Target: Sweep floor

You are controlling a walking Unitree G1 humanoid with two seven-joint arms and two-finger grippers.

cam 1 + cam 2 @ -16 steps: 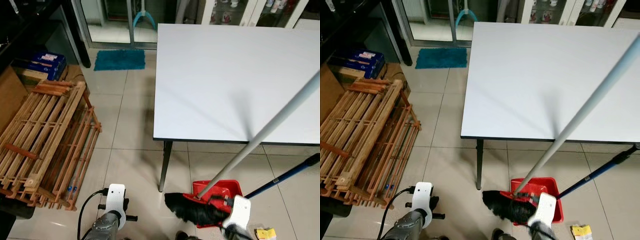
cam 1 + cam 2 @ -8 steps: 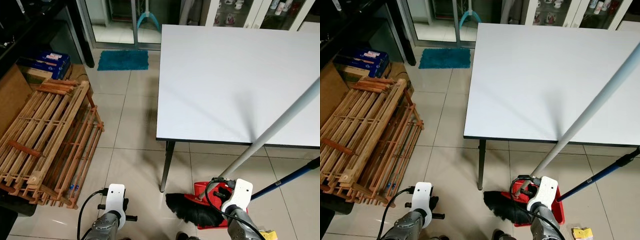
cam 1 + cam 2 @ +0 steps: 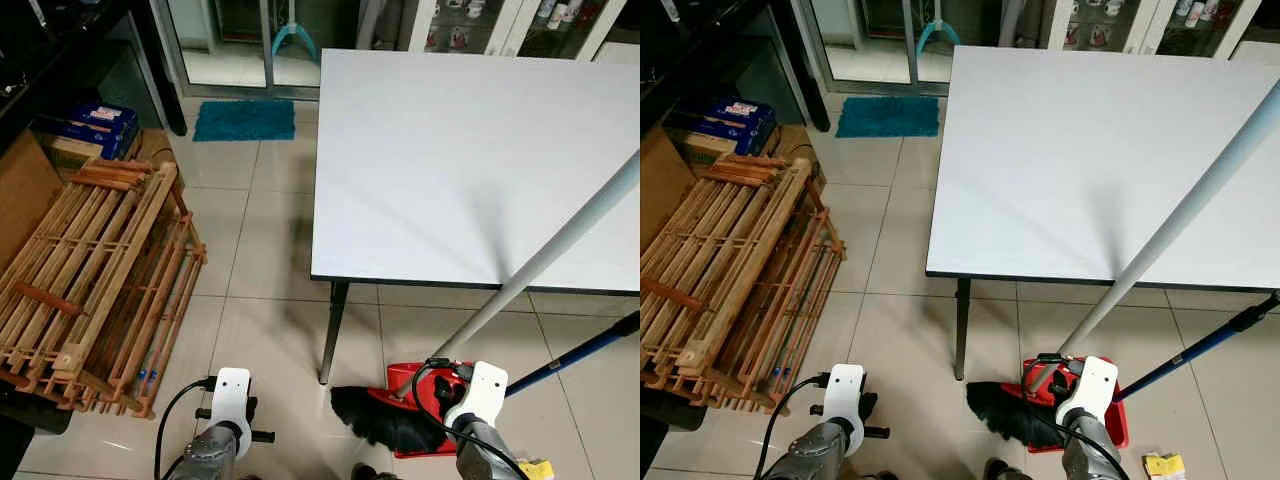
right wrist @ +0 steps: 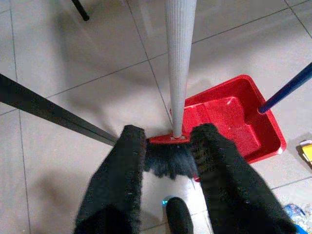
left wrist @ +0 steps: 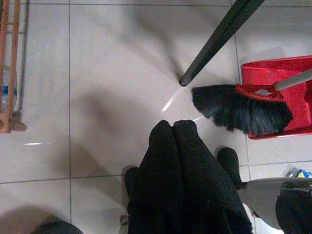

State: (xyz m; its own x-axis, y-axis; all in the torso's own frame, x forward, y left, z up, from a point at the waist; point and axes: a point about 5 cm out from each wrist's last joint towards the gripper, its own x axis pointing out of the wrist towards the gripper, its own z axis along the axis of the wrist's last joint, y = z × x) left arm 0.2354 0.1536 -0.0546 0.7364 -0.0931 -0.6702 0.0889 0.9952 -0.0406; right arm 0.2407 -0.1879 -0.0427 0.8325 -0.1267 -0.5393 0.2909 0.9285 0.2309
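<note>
While low at 6 o'clock in the head views, left gripper (image 5: 173, 127) idle over bare tile, fingers (image 5: 190, 165) pressed together, holding nothing. Left arm's white wrist housing (image 3: 231, 396) at 7 o'clock, black cable looping off it.

Right gripper (image 4: 168, 139) at 5 o'clock, fingers (image 4: 127, 170) spread wide, nothing clasped; broom pole rising beyond their tips, touching neither as far as can be seen. White wrist housing (image 3: 1089, 384) just beside the dustpan.

Broom (image 3: 392, 426): black bristles on the tile at 6 o'clock, fanned toward 9 o'clock, red head butted against the mouth of the red dustpan (image 4: 229, 119). Long grey handle (image 3: 560, 240) slanting up toward 2 o'clock, crossing in front of the table edge. Dustpan flat on the floor; its blue handle (image 3: 580, 350) running off toward 3 o'clock. Small yellow scrap (image 3: 1163, 463) on the tile near 5 o'clock, just beside the dustpan.

Black table leg (image 3: 331, 332) planted just beyond the bristles, near but apart from them. Large white table (image 3: 470, 150) spreading from centre toward 1 o'clock.

Folded wooden slat rack (image 3: 95, 270) lying at 9 o'clock, well apart from the broom. Blue boxes (image 3: 85, 125) at 10 o'clock behind it. Teal mat (image 3: 244, 120) at 11 o'clock before a glass door. Glass-fronted cabinet (image 3: 470, 20) at 12 to 1 o'clock, contents too small to tell.
</note>
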